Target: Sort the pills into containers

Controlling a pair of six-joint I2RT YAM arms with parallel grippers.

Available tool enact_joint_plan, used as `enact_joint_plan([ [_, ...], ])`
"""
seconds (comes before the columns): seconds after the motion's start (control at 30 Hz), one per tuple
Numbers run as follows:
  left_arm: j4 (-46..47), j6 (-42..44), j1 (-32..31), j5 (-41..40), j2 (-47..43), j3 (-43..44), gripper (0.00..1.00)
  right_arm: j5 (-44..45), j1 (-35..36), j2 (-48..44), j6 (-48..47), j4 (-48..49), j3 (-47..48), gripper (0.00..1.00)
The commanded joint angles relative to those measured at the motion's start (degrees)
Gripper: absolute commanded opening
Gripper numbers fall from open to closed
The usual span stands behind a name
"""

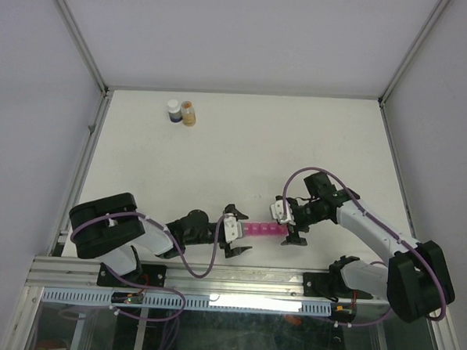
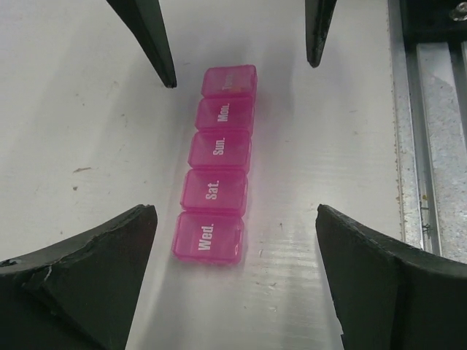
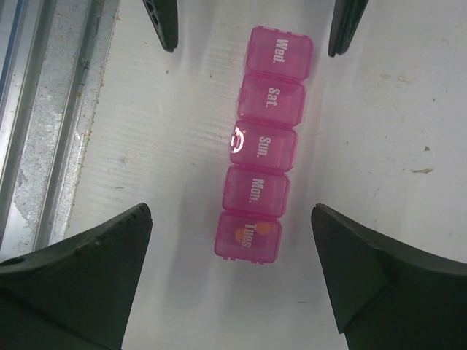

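Observation:
The containers are a bright-pink pill-box strip (image 1: 263, 231) (image 2: 217, 164) (image 3: 264, 153) of several joined lidded compartments, lying flat on the white table with all lids down. Two orange pills (image 3: 241, 235) show through the Tues. lid at its right end. My left gripper (image 1: 238, 232) (image 2: 235, 217) is open and straddles the Wed. end without touching it. At the Tues. end my right gripper (image 1: 287, 222) (image 3: 232, 211) is likewise open, with space on both sides of the strip. Each wrist view shows the other gripper's fingers (image 2: 157, 44) (image 3: 164, 22) at the strip's far end.
A white-capped dark bottle (image 1: 173, 111) and a small amber vial (image 1: 189, 113) stand together at the far left of the table. An aluminium rail (image 1: 212, 280) (image 2: 430, 146) (image 3: 44, 109) runs along the near edge, close beside the strip. Enclosure walls border the table.

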Motion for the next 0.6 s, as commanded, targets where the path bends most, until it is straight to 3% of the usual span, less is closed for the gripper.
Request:
enact_joint_plan([
  [0.0, 5.16, 2.22, -0.28, 0.14, 5.68, 3.04, 0.93, 0.67, 0.89, 1.63, -1.53, -0.07, 1.66, 0.93],
  [0.2, 7.54, 1.23, -0.30, -2.42, 9.75, 4.43, 0.84, 4.49, 3.37, 2.28, 3.56, 5.53, 0.66, 0.90],
  [0.57, 7.07, 0.53, -0.21, -2.80, 12.25, 6.00, 0.64, 7.87, 7.08, 5.21, 9.59, 11.05, 0.56, 0.73],
])
